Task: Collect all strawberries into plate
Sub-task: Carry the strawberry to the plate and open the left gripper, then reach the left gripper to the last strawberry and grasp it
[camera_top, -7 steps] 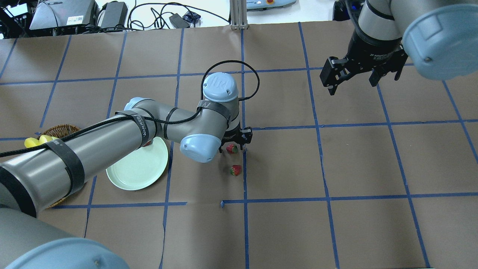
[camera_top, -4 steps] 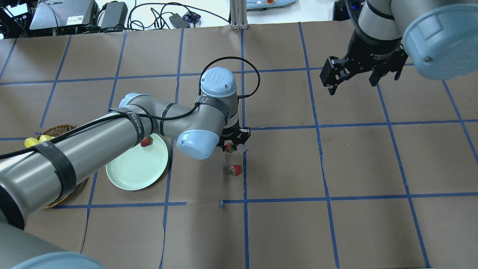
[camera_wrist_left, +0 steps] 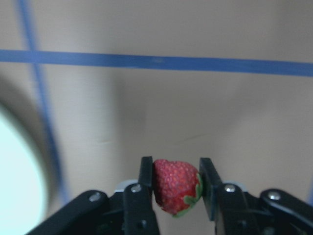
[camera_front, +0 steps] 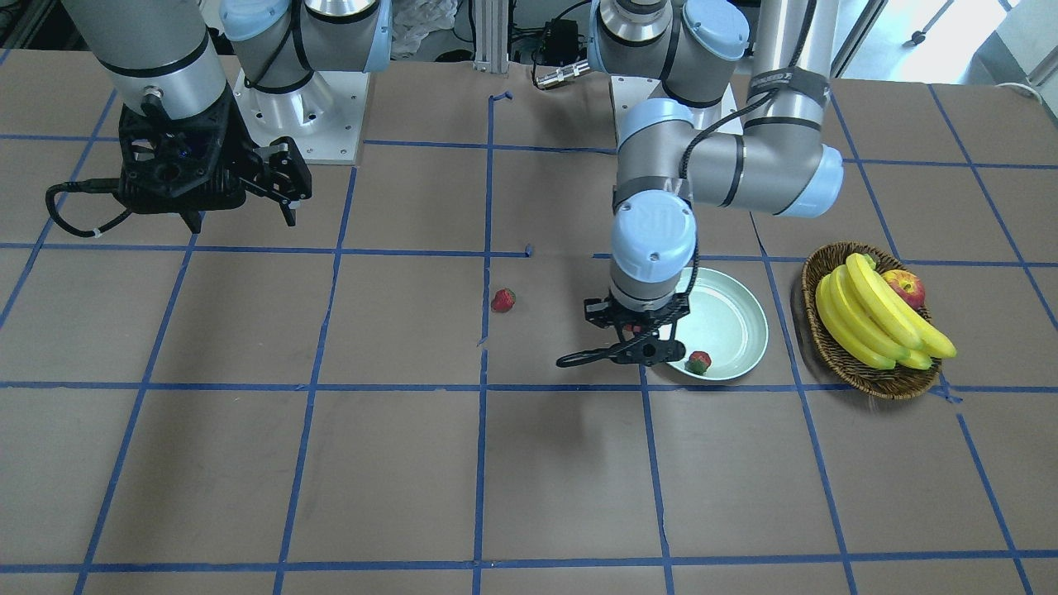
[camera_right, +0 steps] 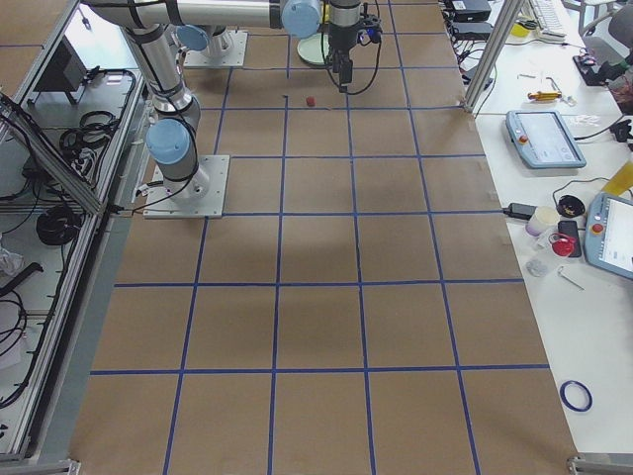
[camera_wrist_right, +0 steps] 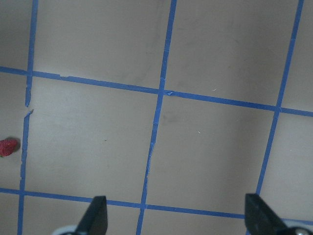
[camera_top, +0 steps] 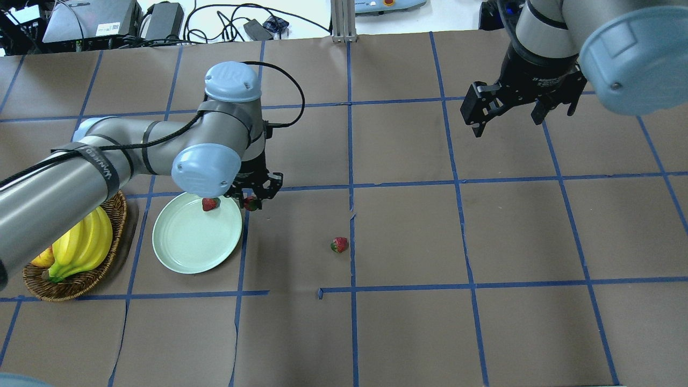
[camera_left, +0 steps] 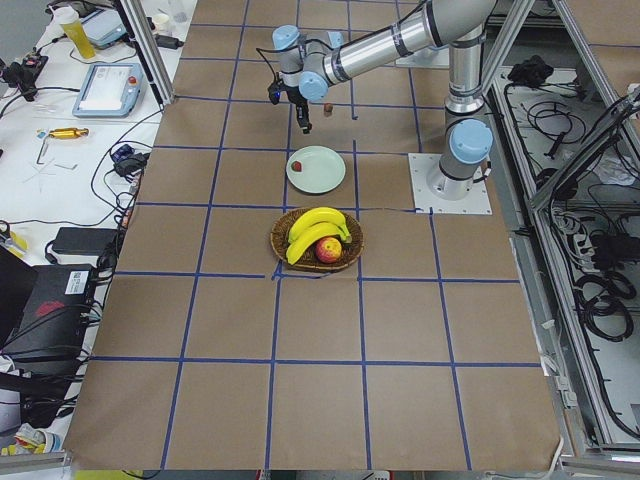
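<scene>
A pale green plate (camera_top: 183, 252) lies left of centre with one strawberry (camera_top: 210, 204) resting inside its far rim. My left gripper (camera_top: 251, 201) hangs just off the plate's far right edge, shut on a second strawberry (camera_wrist_left: 176, 186) that sits between its fingers above the brown paper. The plate's edge (camera_wrist_left: 14, 186) shows blurred at the left of the left wrist view. A third strawberry (camera_top: 339, 245) lies on the table near the centre line, also at the left edge (camera_wrist_right: 7, 147) of the right wrist view. My right gripper (camera_top: 508, 121) hovers open and empty at the far right.
A wicker basket (camera_top: 32, 279) with bananas and an apple stands left of the plate, close to my left arm's forearm. Cables and electronic boxes (camera_top: 88, 21) lie beyond the table's far edge. Blue tape lines grid the brown paper.
My left arm has swung left from the table's middle to the plate's edge, carrying the strawberry it closed on. The basket's bananas are now uncovered. The right arm has not moved.
</scene>
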`<state>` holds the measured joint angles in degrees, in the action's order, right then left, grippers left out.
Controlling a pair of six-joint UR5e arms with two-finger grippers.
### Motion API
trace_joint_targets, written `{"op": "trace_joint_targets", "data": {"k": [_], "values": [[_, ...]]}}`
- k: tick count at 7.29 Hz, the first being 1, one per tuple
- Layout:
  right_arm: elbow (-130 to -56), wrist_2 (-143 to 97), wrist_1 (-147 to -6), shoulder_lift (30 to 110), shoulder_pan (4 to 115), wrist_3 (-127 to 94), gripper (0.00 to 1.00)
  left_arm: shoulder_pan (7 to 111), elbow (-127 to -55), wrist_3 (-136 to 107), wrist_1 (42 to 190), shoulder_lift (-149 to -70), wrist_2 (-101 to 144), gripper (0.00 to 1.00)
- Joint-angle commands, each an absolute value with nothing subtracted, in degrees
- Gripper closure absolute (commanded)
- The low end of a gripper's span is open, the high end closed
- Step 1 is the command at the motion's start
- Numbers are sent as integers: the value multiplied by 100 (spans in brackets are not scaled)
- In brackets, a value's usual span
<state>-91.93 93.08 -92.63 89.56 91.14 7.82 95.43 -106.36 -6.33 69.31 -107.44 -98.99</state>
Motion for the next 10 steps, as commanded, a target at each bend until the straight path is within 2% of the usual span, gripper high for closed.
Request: {"op": "trace_joint_targets", "data": {"k": [1,2,3,4,7,10], "values": [[-9193,9308,-9264,8956,9114,782,0,8905,-11317,175,6909,-10495,-10116,77],[-9185,9299,-9264,8956,9114,782,0,8929,-11459,54,6665,-10503,-10116,4],[-9185,9299,-9264,8956,9114,782,0,8973,-11444,-43,6627,-10468,-10064,0],[-9193,9299,-9264,8956,9114,782,0,9113,-11400,-253,6583,-10416,-10029,0],[-9193,9299,-9264,8956,9114,782,0,10471,-11040,-1815,6111,-10546,-9529,0],[-9193,9299,-9264,8956,9114,782,0,11416,-11187,-2601,5230,-10818,-9194,0]]}}
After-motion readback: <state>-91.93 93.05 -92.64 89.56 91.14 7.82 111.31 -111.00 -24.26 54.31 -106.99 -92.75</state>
